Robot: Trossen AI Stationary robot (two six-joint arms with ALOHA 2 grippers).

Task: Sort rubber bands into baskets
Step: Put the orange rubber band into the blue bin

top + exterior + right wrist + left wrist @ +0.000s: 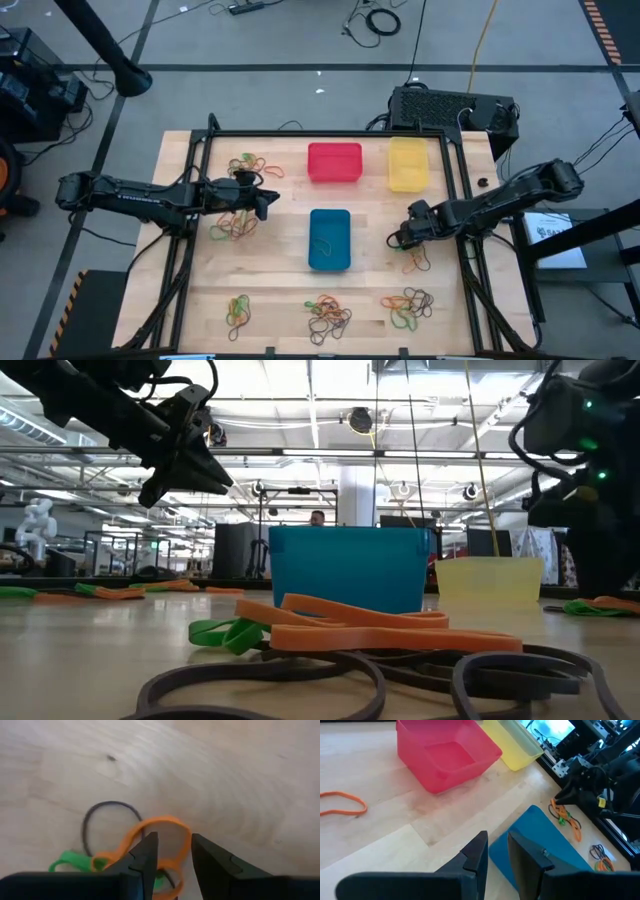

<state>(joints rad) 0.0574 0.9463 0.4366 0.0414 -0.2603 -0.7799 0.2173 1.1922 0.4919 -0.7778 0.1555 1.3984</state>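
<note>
So the right gripper [171, 851] was down on the worktop [225, 780] with its fingers parted around an orange rubber band [155, 827], while the left gripper [268, 200], released, hung beside the blue basket [329, 240].

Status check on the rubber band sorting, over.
Left gripper open, empty, above table near blue basket. Right gripper open, low over orange rubber band. Nothing in the way.

The right gripper [172, 851], fingers parted, straddles an orange band [162, 822] tangled with green [67, 861] and dark bands [107, 806].
</note>
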